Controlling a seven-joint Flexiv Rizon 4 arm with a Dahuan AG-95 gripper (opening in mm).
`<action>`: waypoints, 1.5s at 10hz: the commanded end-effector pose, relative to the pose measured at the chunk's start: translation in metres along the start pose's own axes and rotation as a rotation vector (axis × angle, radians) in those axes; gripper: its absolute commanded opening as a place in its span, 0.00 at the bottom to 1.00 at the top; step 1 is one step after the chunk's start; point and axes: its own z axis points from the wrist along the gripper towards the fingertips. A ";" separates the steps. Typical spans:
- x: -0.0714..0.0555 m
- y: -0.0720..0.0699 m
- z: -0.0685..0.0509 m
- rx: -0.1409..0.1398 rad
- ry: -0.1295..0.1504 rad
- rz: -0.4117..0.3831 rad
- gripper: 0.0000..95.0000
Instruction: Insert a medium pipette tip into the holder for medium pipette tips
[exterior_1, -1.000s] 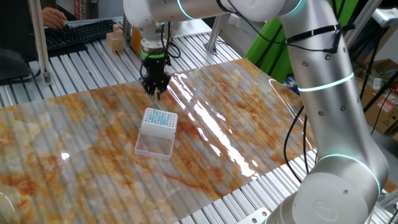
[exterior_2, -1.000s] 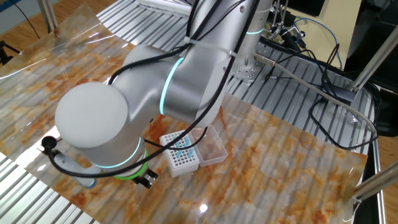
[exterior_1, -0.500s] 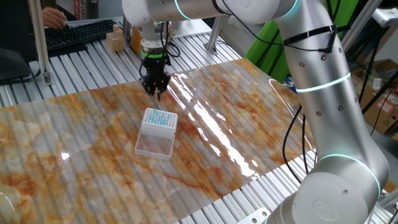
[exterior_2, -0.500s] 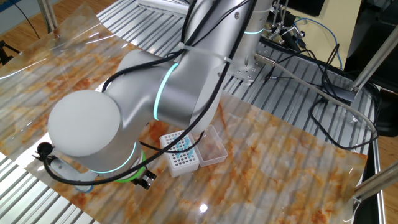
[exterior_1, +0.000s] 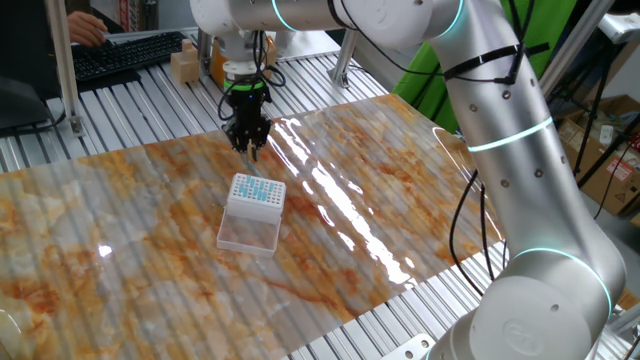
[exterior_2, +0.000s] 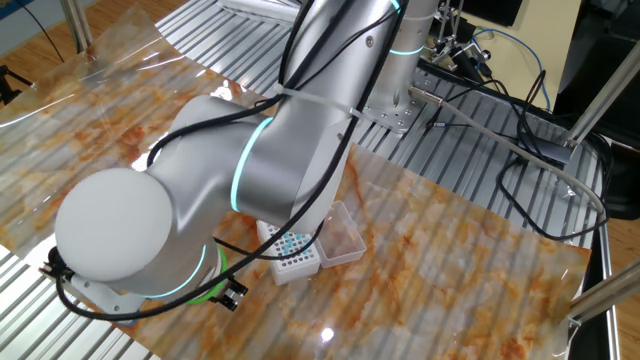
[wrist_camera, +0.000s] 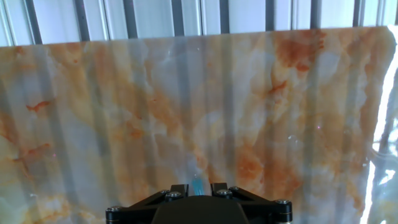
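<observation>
**Gripper shifts slightly away from the holder, tip in its grasp**

Pinched between the closed fingers of the gripper (wrist_camera: 198, 186), the medium pipette tip (wrist_camera: 198, 185) points down over the marbled sheet (exterior_1: 400, 200). The holder for medium pipette tips (exterior_1: 257, 193) sits nearby, its clear flap (exterior_1: 248, 234) open flat.

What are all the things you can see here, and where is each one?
holder for medium pipette tips: one, white with teal-dotted holes, mid-table, clear flap open in front
medium pipette tip: one, pale teal, between the tool's fingers
table cover: one, orange-white marbled sheet
keyboard: one, black, far corner
wooden block: one, tan, beside the keyboard
cables: several, black, past the table edge
arm: one, silver with glowing teal rings
tool: one, black, above the table behind the holder
</observation>
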 end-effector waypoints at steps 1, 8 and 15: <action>0.003 -0.001 0.001 0.000 0.002 -0.001 0.20; 0.002 -0.002 0.004 -0.004 0.019 0.000 0.20; 0.001 -0.003 0.010 -0.008 0.027 0.000 0.20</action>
